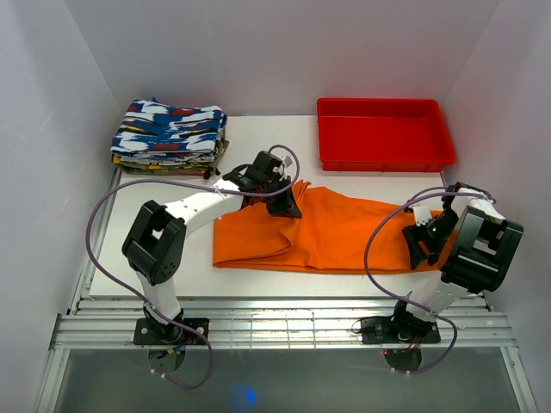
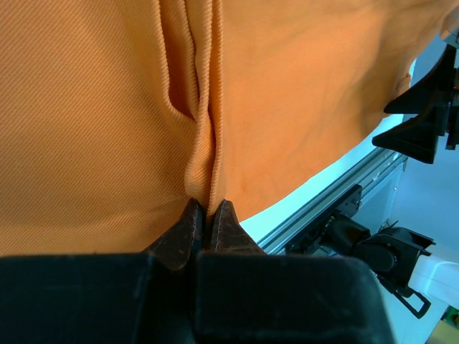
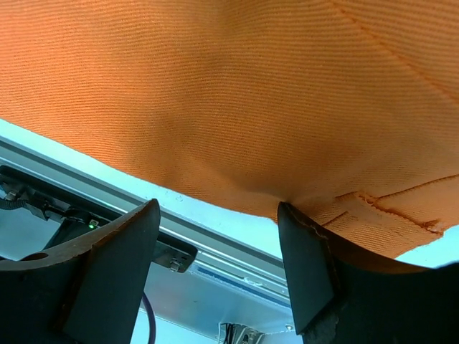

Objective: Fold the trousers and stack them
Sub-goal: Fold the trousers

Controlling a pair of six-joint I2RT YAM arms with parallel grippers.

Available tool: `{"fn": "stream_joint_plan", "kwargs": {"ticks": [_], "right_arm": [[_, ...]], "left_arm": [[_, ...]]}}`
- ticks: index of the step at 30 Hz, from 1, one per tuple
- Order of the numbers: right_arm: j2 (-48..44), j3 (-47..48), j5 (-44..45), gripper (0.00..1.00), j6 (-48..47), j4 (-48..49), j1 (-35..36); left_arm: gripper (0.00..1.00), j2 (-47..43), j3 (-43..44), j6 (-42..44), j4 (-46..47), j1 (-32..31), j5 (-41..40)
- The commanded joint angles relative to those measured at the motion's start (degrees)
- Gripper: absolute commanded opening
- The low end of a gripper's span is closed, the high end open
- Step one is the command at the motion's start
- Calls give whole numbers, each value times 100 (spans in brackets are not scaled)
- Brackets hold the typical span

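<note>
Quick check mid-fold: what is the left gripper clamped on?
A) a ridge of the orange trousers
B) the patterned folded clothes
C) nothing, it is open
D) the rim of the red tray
A: the left wrist view shows the left gripper shut on a pinched-up ridge of the orange trousers.

A stack of folded patterned clothes [image 1: 170,138] in blue, white and red is sitting at the far left corner of the white table [image 1: 267,142]. A red plastic tray [image 1: 385,162] is lying at the far right, well apart from that stack. Metal rails [image 1: 284,331] are running along the table's near edge, and plain white walls [image 1: 284,52] are enclosing the left, right and back.
</note>
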Motion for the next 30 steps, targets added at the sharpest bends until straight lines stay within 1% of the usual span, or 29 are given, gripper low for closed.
{"fn": "stream_joint_plan", "kwargs": {"ticks": [1,17,18,21,22,25,26,28,30], "right_arm": [[-50,1,-40,72,76,101,43],[2,53,-180,72,129,-5,78],[11,62,-180,72,129,-5,87],[20,53,-215,72,138,4,105],[20,53,-224,72,147,4,113],[3,71,-268,72,138,-31,131],[-15,71,-294,72,129,-40,140],[-50,88,-312,72,103,-57,157],[-94,123,-347,72,94,-101,166]], "left_arm": [[0,70,261,-218,179,-151,264],[1,1020,323,-570,759,-441,264],[15,1064,288,-570,794,-433,291],[35,1064,200,-517,908,-433,405],[51,1047,191,-465,926,-441,405],[67,846,252,-123,857,-433,388],[68,757,304,192,821,-398,492],[69,460,305,475,620,-310,677],[69,239,244,765,391,-21,931]]}}
